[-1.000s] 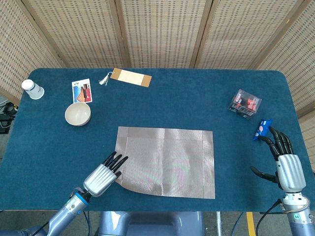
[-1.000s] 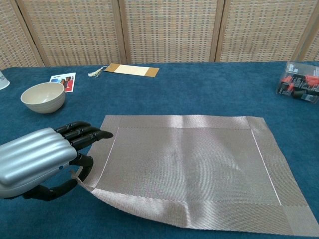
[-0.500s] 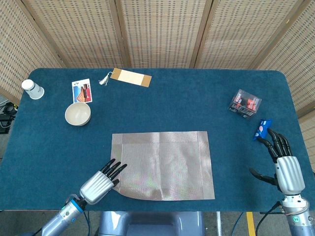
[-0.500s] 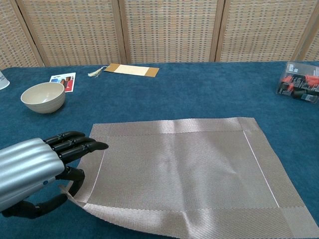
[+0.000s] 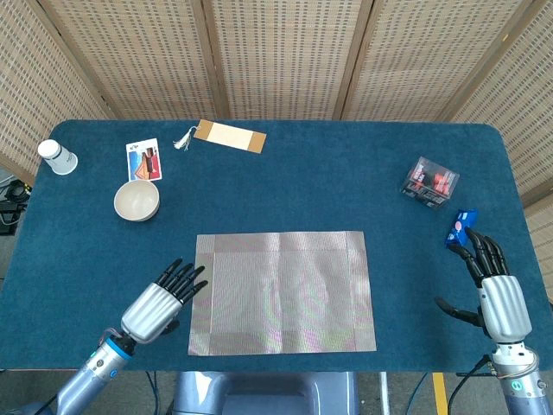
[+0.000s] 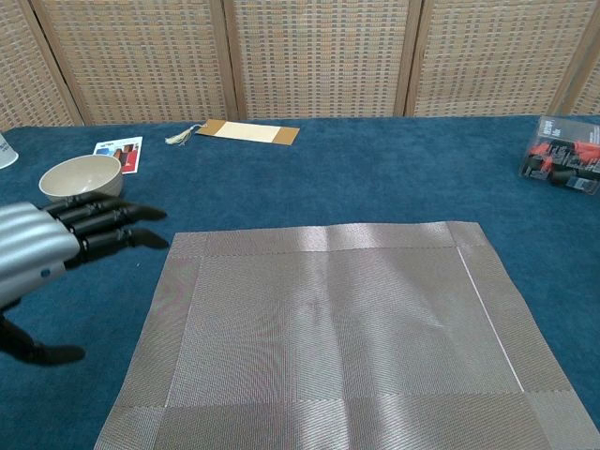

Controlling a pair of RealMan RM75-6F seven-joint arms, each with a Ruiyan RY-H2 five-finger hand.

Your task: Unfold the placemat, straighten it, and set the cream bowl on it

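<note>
A: Near the front edge of the table, the placemat lies fully opened and flat, its sides roughly parallel to the table edge. I judge unfolding done and straightening done or close to it. The cream bowl sits on the cloth at far left, well apart from the mat, so the placing step is not yet done.

B: Hands?

A: Left hand hovers just left of the mat's near-left part, fingers spread wide, holding nothing. Right hand is at the near right, well apart from the mat, fingers also apart and empty.

B: What differs between views?

A: Head view shows all four mat corners, both hands, a white capped bottle at far left and a small blue item just beyond the right hand. Chest view cuts off the mat's near edge and shows no right hand. It does give the bowl's depth and rim in profile, with the left hand's fingertips near it, and the sheen and faint fold creases on the mat.

B: Other items?

A: Picture card, tasselled bookmark, clear box; none are on the mat.
</note>
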